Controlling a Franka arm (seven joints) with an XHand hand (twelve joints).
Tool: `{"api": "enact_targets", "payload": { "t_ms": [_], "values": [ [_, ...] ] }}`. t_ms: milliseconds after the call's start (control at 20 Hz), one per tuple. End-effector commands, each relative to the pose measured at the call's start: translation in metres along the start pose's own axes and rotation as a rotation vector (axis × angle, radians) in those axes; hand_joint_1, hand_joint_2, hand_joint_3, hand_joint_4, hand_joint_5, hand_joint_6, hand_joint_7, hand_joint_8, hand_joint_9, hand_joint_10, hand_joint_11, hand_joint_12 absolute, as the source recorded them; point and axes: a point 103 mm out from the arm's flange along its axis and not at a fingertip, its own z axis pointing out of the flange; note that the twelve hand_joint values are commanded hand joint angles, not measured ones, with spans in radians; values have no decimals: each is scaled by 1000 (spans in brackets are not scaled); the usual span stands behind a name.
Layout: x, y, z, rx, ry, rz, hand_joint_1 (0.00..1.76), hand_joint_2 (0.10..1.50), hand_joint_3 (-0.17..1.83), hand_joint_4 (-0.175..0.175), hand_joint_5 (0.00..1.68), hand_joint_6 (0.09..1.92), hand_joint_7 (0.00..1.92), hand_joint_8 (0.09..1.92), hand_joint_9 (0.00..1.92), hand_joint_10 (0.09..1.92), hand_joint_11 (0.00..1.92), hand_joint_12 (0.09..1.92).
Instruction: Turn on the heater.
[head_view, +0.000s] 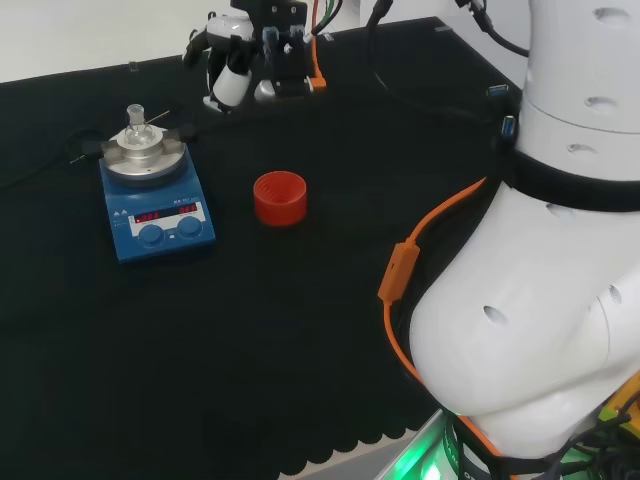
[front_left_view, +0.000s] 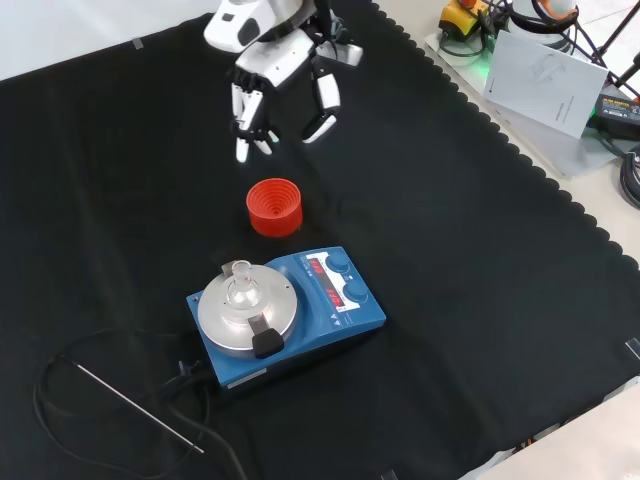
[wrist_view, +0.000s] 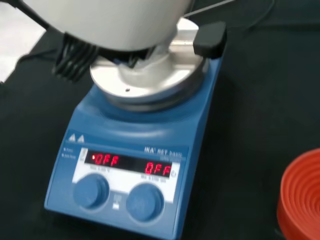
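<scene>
**A:** What is on the bench?

**B:** A black cloth (front_left_view: 480, 250) covers it. A blue heater (front_left_view: 290, 315) with a round silver top plate (front_left_view: 247, 307) sits on the cloth. In the front view it lies toward the near edge, a little left of the middle. In the head view it lies toward the left edge.

**A:** Is anything on the plate?

**B:** A small clear glass vessel (front_left_view: 240, 285) stands upright at its centre. What it holds cannot be told. A black clamp piece (front_left_view: 266, 343) rests at the plate's rim.

**A:** And the heater's front?

**B:** Two round blue knobs (wrist_view: 145, 201) sit side by side under a panel with red lit displays (wrist_view: 132, 163).

**A:** Where is the hand?

**B:** The black and white hand (front_left_view: 280, 75) hangs above the cloth near its far edge in the front view, well apart from the heater. Its fingers (front_left_view: 250, 115) point downward, relaxed and slightly spread, holding nothing.

**A:** Anything between them?

**B:** A red ribbed ring stand (front_left_view: 275, 206) sits on the cloth between the hand and the heater, near the heater but apart from it. A thin metal rod (front_left_view: 140, 407) and a black cable (front_left_view: 60, 400) lie by the near left corner in the front view.
</scene>
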Motion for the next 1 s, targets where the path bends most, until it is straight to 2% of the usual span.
{"api": "enact_targets", "payload": {
  "t_ms": [50,450,750,1000],
  "values": [
    [20,-21,16,49,-58,40,1118,439,1114,-35,448,235,909,604,1263,430,961,1056],
    [42,-32,34,88,-115,58,1113,437,1117,-35,459,194,874,638,1256,436,955,1062],
    [45,-34,41,130,-132,77,1111,438,1118,-36,461,182,869,642,1257,440,955,1064],
    [48,-32,51,146,-170,81,1118,440,1116,-42,467,157,966,660,1311,461,1039,1022]
  ]
}}
